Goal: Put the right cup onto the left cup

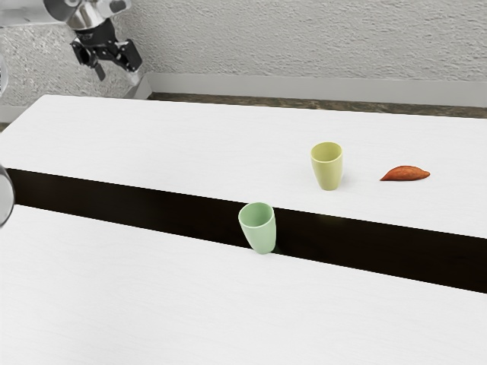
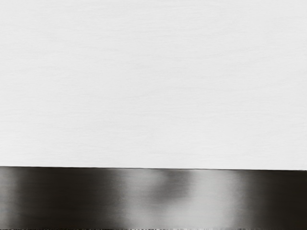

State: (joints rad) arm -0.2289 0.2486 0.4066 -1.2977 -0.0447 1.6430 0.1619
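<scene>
Green cup: in the exterior view I'm seeing it standing upright, mouth up, on the dark strip near its closer edge. I'm taking it as the "right cup" by the robot's own side; the naming is remaining my judgement.
Yellow cup: standing upright on the white table beyond the strip, well apart from the green one. Its open mouth is facing up, so I'm reading it as the receiver; both are narrowing toward the base, which is favouring nesting.
Gripper: hanging at the exterior view's upper left, well away from both cups. I'm seeing its fingers standing apart, grasping nothing. That empty, spread state is suiting an approach; I'm judging the task to be at its start.
Orange-brown tapering thing: lying beside the yellow cup, toward the exterior view's right. I'm not seeing it blocking the space between the cups, but I'm planning to keep clear of it.
Obstacle: the yellow cup's raised rim is calling for a high carry; a low one is risking a tip.
Wrist view: I'm looking at pale tabletop and a dark glossy band with blurred highlights. I cannot tell what the band is.
</scene>
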